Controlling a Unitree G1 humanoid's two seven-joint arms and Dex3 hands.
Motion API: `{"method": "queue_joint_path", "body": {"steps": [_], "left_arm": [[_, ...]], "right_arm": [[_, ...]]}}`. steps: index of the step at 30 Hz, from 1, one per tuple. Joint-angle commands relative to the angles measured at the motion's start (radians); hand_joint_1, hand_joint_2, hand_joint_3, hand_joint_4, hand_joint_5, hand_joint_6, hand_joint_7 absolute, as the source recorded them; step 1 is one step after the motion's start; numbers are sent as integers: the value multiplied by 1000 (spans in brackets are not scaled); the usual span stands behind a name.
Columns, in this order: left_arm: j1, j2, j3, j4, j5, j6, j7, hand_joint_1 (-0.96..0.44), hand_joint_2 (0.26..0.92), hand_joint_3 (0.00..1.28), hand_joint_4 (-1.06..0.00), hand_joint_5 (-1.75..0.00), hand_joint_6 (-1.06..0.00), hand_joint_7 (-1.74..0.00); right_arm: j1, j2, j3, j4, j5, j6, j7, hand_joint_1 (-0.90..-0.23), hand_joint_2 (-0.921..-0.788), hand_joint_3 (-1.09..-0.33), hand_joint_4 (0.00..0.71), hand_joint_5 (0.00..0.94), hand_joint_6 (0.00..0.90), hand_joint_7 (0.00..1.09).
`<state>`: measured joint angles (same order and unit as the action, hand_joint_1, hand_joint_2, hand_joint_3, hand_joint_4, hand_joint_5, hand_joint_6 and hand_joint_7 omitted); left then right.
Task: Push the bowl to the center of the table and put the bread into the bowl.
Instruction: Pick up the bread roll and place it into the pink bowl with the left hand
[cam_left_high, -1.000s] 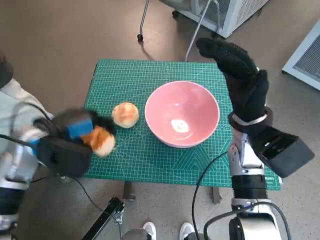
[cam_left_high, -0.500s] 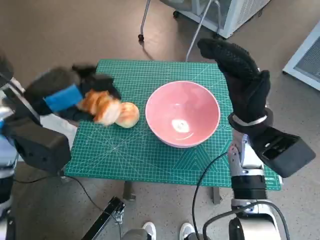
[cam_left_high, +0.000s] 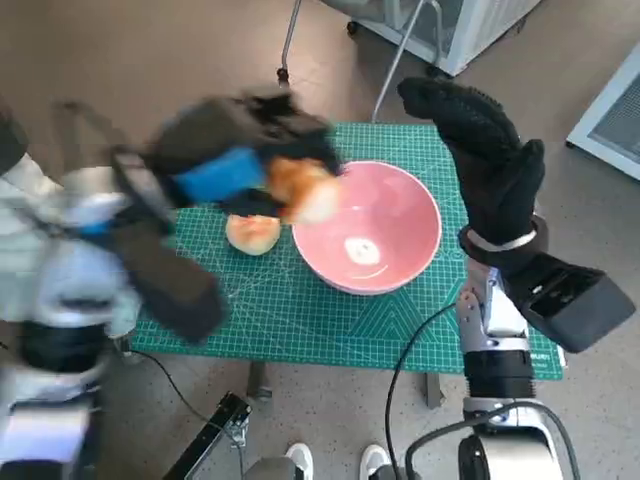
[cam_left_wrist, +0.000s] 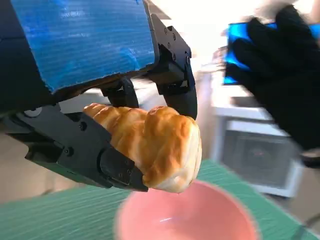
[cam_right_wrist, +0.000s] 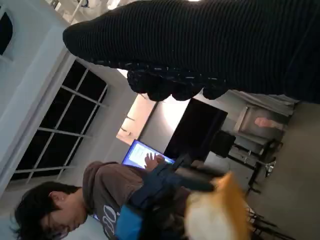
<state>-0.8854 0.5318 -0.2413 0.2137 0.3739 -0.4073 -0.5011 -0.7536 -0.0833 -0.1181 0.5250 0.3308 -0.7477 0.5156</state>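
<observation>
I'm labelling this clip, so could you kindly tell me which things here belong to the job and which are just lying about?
Job:
- bowl, pink, on the mat
- bread, held by the left hand above the bowl's rim
- bun on the mat beside the bowl
- right hand, raised, holding nothing

Lying about:
- green mat
- chair legs

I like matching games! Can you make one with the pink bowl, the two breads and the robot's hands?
Things:
1. bowl
2. bread in the left hand
3. second bread
4. right hand

States:
A. lying on the green mat beside the bowl
B. holding nothing, raised beside the bowl
C. pink, nothing in it
D. carried above the bowl's rim

Pairs: 1-C, 2-D, 3-A, 4-B
</observation>
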Motion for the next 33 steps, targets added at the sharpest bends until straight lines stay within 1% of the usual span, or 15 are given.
{"method": "queue_joint_path", "body": {"steps": [1, 7, 9, 11, 12, 13, 14, 15, 16, 17, 18, 20, 23, 29, 33], "left_arm": [[-58, -66, -58, 167, 87, -86, 110, 0, 921, 148, -535, -1232, -600, -1290], [-95, -129, -116, 351, 180, -165, 241, 0, 921, 168, -512, -1244, -581, -1320], [-100, -144, -129, 402, 195, -172, 265, 0, 921, 174, -496, -1264, -581, -1317], [-100, -159, -136, 446, 196, -164, 265, 0, 921, 223, -436, -1335, -529, -1358], [-100, -164, -138, 461, 194, -159, 261, -68, 921, 253, -383, -1242, -491, -1402], [-96, -168, -144, 465, 192, -130, 231, -165, 921, 301, -335, -1049, -430, -1471], [-94, -170, -149, 468, 190, -109, 210, -139, 876, 271, -219, -734, -275, -1167], [-91, -168, -156, 455, 189, -73, 172, -121, 863, 223, -161, -496, -179, -954], [-89, -166, -160, 445, 188, -48, 146, -123, 851, 197, -129, -397, -143, -842], [-88, -161, -163, 426, 182, -24, 111, -127, 836, 158, -82, -254, -91, -676], [-86, -157, -165, 410, 178, -6, 85, -150, 820, 128, -52, -162, -58, -547], [-83, -149, -157, 374, 150, 22, 27, -189, 807, 99, -26, -82, -29, -430], [-74, -142, -133, 329, 107, 56, -34, -242, 805, 70, -8, -26, -9, -371], [-42, -103, -90, 258, 57, 52, -54, -307, 824, 32, -9, -6, -3, -448], [-17, -62, -52, 189, 20, 79, -82, -312, 833, 21, -34, -14, -24, -497]], "right_arm": [[21, -2, -7, 20, 6, -1, 12, -686, -921, -770, 337, 39, 13, 950], [34, -4, -8, 0, 6, -1, 8, -688, -921, -767, 331, 37, 8, 938], [39, -5, -8, -7, 6, -2, 7, -688, -921, -766, 331, 37, 8, 935], [44, -6, -10, -12, 6, -4, 7, -689, -921, -764, 330, 37, 8, 930], [47, -6, -10, -15, 7, -5, 7, -689, -921, -763, 329, 37, 8, 929], [47, -7, -12, -14, 10, -6, 8, -690, -921, -762, 329, 37, 9, 927], [48, -7, -13, -15, 12, -6, 9, -692, -921, -761, 329, 37, 10, 925], [49, -7, -14, -16, 13, -6, 9, -693, -921, -760, 329, 37, 11, 922], [50, -7, -14, -17, 14, -6, 10, -693, -921, -760, 329, 37, 11, 922], [50, -7, -15, -18, 14, -6, 9, -693, -921, -759, 329, 37, 12, 920], [51, -7, -15, -20, 14, -7, 9, -694, -921, -759, 329, 37, 13, 918], [52, -8, -16, -21, 14, -9, 8, -695, -921, -758, 328, 37, 14, 917], [52, -8, -18, -17, 12, -13, 7, -698, -921, -756, 328, 37, 17, 915], [52, -6, -20, -10, 5, -20, 1, -704, -921, -754, 325, 36, 21, 911], [53, -4, -19, -7, -1, -25, -3, -703, -921, -754, 322, 35, 22, 910]]}}
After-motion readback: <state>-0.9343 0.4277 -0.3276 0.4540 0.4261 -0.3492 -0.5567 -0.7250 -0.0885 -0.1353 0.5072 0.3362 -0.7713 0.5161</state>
